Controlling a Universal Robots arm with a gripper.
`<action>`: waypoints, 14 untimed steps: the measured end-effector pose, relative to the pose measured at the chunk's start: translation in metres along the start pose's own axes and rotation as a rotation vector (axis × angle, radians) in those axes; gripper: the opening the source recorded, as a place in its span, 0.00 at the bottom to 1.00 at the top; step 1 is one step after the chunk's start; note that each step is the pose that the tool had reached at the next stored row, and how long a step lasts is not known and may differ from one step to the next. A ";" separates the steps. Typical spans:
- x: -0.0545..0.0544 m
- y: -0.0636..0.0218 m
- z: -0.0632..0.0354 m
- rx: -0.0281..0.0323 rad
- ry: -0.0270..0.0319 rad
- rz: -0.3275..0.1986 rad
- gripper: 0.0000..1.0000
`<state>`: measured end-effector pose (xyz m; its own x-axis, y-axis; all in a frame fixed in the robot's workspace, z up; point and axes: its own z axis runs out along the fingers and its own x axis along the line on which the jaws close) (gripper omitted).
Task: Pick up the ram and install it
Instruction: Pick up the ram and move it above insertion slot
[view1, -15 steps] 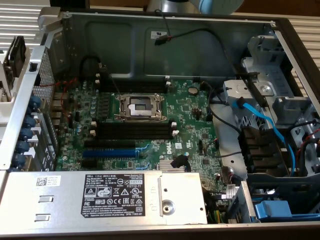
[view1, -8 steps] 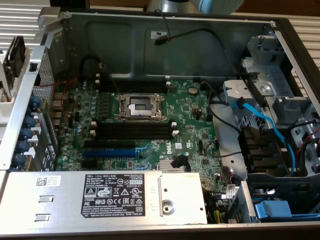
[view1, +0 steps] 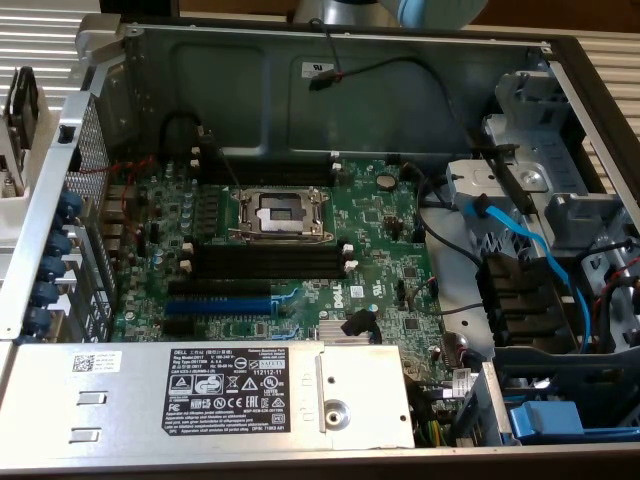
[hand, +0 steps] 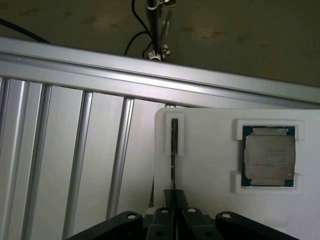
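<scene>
From my station I see the fingers (hand: 162, 217) drawn in narrow, pinching the ram (hand: 174, 150) by its two flat faces near the middle of its upper edge. The ram stands on edge in a slot of the white tray (hand: 210, 200), which lies on the ribbed metal worktop (hand: 65, 165). A processor (hand: 268, 157) sits in its own pocket of that tray, beside the ram but apart from it.

I judge the stick light, thin and stiff, with smooth faces and fragile chips. The place to hold it is across the faces along the top edge, clear of the contact edge down in the tray.

My count is one ram, one processor and one tray. In the open case the motherboard (view1: 380, 240) carries one empty socket (view1: 280, 212), one blue expansion slot (view1: 220, 306) toward the exterior view's left, and black memory slots (view1: 265, 262) just near of the socket. I cannot count those slots with certainty.
</scene>
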<state>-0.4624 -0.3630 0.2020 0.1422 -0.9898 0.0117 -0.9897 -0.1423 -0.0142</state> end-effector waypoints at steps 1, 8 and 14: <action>0.000 0.0000 0.0000 0.0000 0.0000 0.000 0.13; 0.000 0.0000 0.0000 0.0000 0.0000 0.000 0.13; 0.000 -0.0001 -0.0073 -0.0001 0.0005 0.000 0.13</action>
<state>-0.4624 -0.3630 0.2093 0.1421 -0.9898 0.0121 -0.9897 -0.1423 -0.0142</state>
